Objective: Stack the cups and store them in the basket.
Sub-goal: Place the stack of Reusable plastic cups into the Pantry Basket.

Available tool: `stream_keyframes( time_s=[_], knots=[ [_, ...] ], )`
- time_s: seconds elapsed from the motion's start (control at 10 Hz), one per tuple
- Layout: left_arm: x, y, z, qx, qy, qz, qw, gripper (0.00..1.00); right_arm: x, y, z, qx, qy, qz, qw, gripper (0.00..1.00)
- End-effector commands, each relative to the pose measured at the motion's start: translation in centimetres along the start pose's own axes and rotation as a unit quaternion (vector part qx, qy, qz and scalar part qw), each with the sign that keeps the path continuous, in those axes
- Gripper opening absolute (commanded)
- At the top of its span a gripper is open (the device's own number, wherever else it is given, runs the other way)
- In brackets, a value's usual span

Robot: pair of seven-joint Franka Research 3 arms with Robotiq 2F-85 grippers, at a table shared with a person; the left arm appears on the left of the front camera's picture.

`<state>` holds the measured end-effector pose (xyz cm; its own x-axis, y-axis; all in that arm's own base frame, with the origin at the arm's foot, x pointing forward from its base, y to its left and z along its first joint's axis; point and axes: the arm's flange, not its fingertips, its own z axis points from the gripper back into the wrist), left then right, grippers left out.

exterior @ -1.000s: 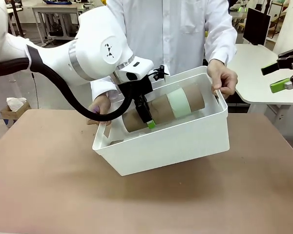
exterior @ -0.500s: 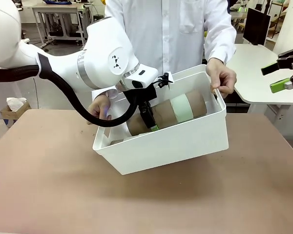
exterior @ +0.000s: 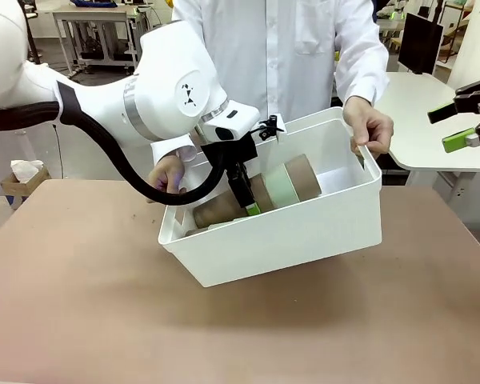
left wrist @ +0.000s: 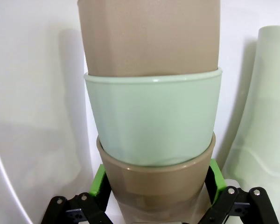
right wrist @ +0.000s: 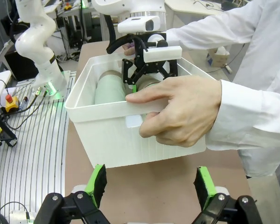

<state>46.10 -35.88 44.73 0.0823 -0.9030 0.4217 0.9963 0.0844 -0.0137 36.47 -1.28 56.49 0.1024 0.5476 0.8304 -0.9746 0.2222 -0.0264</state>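
Two hands are on the basket (exterior: 304, 232), operator: the person across the table grips its far-right rim with one hand (exterior: 370, 128) and its far-left end with the other hand (exterior: 170, 172), holding it tilted so the open top leans toward your side and the whole basket is up clear of the table (exterior: 80, 304).

Inside, you've got the cups (exterior: 260, 194) nested into one stack lying on its side: tan-brown body, a mint-green band partway along, and a tan rim pointing toward the basket's far-right corner.

Your left gripper (exterior: 246, 202) reaches down into the basket over the stack. From the left wrist view you can see the green pads (left wrist: 99, 184) standing on either side of the lowest tan cup (left wrist: 156, 186), jaws apart and flanking it; I cannot tell whether the pads touch its wall. Above it sits the mint cup (left wrist: 151, 119), then another tan cup (left wrist: 149, 35), with a further mint cup (left wrist: 266, 102) lying just beside the stack against the white basket wall.

Your right gripper (right wrist: 149, 186) hangs well off to the right, clear of the table, jaws wide apart with nothing between them, looking at the basket's end and the person's hand on its rim.
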Motion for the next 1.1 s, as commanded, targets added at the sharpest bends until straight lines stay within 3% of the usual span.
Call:
stream_keyframes(
  time_s=[0.0, 0.3, 0.6, 0.8, 1.0],
  knots=[
    [-0.8, -1.2, 3.2, -0.015, -0.017, 0.001, 1.000, 1.00, 0.1, 0.2, -0.2, 0.000, -0.013, -0.001, 1.000, 1.00],
    [-1.9, -3.3, 8.6, -0.066, -0.043, 0.017, 0.997, 1.00, 0.1, 0.2, -0.2, 0.000, -0.013, -0.001, 1.000, 1.00],
    [-3.9, -5.6, 15.5, -0.064, -0.091, -0.002, 0.994, 1.00, 0.1, 0.2, -0.2, 0.000, -0.013, -0.001, 1.000, 1.00],
    [-8.5, -7.7, 21.0, -0.048, -0.121, -0.026, 0.991, 1.00, 0.1, 0.2, -0.2, 0.000, -0.013, -0.001, 1.000, 1.00],
    [-15.3, -10.7, 25.6, -0.025, -0.166, -0.018, 0.986, 1.00, 0.1, 0.2, -0.2, 0.000, -0.013, -0.001, 1.000, 1.00]
  ],
)
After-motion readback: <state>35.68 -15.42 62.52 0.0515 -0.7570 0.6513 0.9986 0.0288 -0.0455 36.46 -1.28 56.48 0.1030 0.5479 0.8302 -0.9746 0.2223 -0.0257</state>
